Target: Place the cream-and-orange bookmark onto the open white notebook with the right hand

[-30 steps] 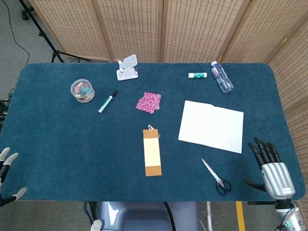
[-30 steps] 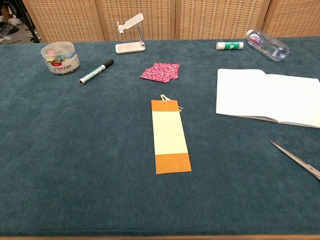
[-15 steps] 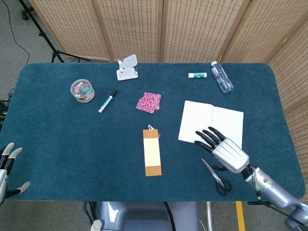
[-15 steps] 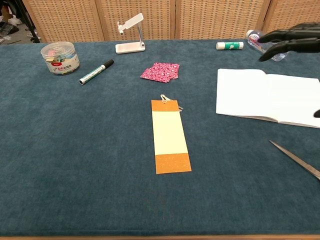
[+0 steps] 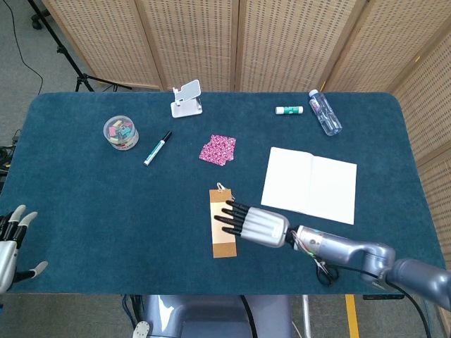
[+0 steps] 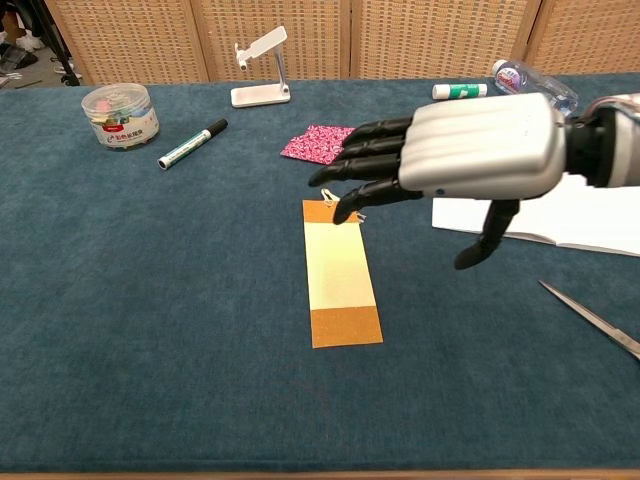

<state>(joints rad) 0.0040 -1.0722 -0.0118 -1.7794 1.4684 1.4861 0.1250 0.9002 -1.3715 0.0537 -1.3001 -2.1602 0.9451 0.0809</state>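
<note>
The cream-and-orange bookmark lies flat on the blue cloth near the table's front middle. My right hand hovers over it, palm down, fingers spread and pointing left, holding nothing. Its black fingertips reach above the bookmark's upper half. The open white notebook lies to the right, partly hidden by the hand in the chest view. My left hand shows only at the bottom left edge of the head view, off the table, fingers apart and empty.
Scissors lie by the front edge, right of the bookmark. A pink patterned cloth, green marker, clip jar, phone stand, glue stick and bottle sit further back.
My right arm has swung left from the table's right edge, past the notebook and scissors, and now hangs over the bookmark. The bookmark has not moved. The left hand barely shifted.
</note>
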